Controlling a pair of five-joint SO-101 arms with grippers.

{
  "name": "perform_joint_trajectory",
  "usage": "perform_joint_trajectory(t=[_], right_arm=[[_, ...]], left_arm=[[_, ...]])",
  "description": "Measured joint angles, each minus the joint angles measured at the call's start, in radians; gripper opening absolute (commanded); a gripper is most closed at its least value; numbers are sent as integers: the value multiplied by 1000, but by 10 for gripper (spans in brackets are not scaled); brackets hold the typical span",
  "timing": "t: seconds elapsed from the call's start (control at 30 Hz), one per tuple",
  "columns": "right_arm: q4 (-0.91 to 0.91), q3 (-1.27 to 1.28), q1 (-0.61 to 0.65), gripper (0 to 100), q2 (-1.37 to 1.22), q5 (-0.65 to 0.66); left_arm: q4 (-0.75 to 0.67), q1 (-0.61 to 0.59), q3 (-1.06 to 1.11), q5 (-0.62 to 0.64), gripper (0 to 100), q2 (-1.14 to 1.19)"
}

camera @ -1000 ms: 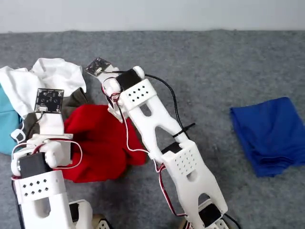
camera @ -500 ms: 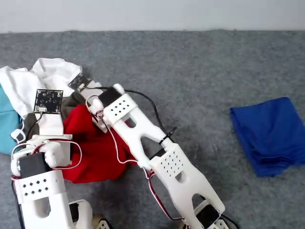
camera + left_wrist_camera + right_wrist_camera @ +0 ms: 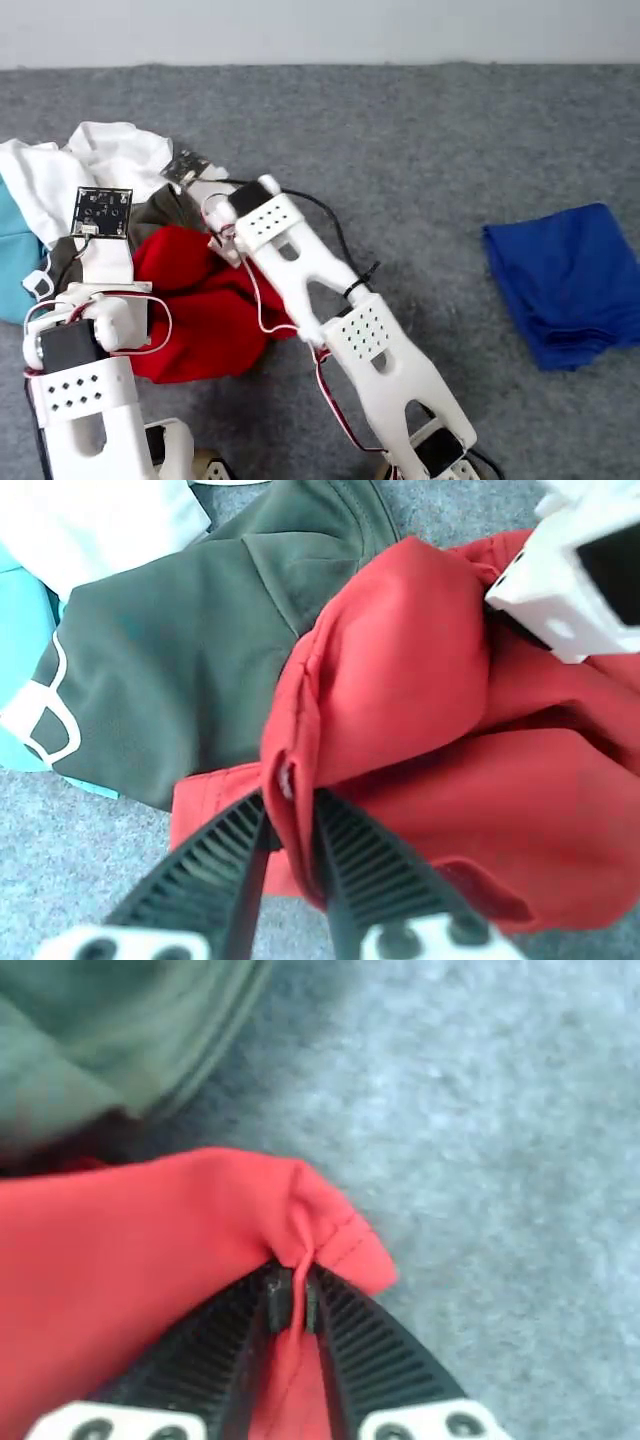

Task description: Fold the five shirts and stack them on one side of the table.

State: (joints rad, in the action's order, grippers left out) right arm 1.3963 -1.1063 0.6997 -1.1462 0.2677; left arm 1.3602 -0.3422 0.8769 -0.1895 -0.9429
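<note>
The red shirt (image 3: pixel 205 310) lay crumpled on the table (image 3: pixel 420 130), overlapping the olive shirt (image 3: pixel 170 670). The left gripper (image 3: pixel 290 818) had its jaws nearly together, pinching a red fold. The right gripper (image 3: pixel 291 1288) clamped the shirt's hemmed corner, jaws pressed tight. A folded blue shirt (image 3: pixel 568 282) lay well apart.

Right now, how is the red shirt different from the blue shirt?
The red shirt is crumpled; the blue shirt is folded flat. The left end effector and right end effector pinch the red shirt; nothing touches the blue shirt. Both lie on the grey table.
</note>
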Motion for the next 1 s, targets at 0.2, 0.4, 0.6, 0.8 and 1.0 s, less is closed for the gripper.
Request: perform_joint_trajectory(t=[0.2,0.4,0.6,0.8,1.0], right_arm=[[155,-97,-129,9,32,3],[348,-261,-229,9,63,3],[358,-275,-305,9,64,6],[358,-282,-391,9,75,6],[358,-282,-430,9,172,6]], left_arm=[[0,0,0,-2,14,0],[-95,-2,0,0,14,0],[-209,0,0,-2,15,0],[-304,-3,0,0,15,0],[-381,61,0,-2,15,0]])
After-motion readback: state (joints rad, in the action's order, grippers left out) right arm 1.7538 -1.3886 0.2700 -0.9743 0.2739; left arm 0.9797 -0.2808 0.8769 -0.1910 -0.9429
